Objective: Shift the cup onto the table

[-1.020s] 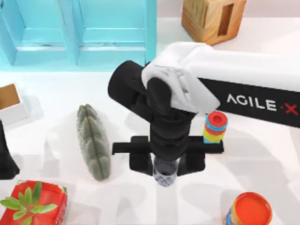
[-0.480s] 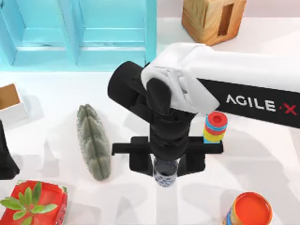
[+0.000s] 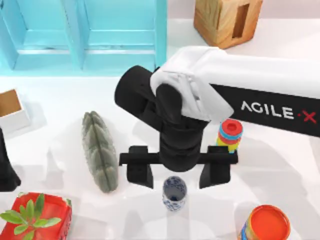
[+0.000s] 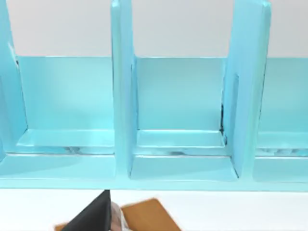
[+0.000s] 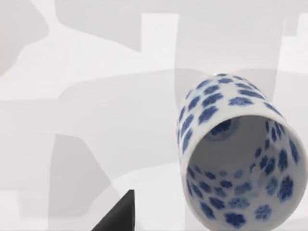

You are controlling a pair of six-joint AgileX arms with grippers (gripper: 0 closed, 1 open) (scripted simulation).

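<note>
One cup (image 3: 174, 192) standing upright on the white bench (image 3: 280, 175), blue-speckled, mouth up, pretty much bottom centre of the top view. Free of the right gripper (image 3: 178, 171), with its two black fingers (image 3: 139, 169) spread wide, one on each side and a bit farther back than the cup, not touching it. Same cup (image 5: 236, 159) big in the right wrist view, open mouth toward the camera, one dark fingertip (image 5: 118, 214) poking in at the edge, clear of it. Orange-topped striped can (image 3: 265, 225) off to the cup's right at the near edge, red pot with a green plant (image 3: 36, 216) at the near left corner. Grey-green ridged lump (image 3: 100, 151) lying lengthwise left of the gripper. Rainbow-striped red-topped cylinder (image 3: 230, 135) tucked just beside the right arm (image 3: 260, 90), right of the gripper. Left arm (image 3: 6, 167) parked at the far left edge, can't tell about its fingers. Small white box with a brown inside (image 3: 11, 109) behind it. Farthest back, turquoise shelf unit (image 3: 90, 35) with open compartments, and a wooden block with a slot (image 3: 227, 20) to its right. Shelf unit (image 4: 178, 120) again in the left wrist view, straight ahead.
</note>
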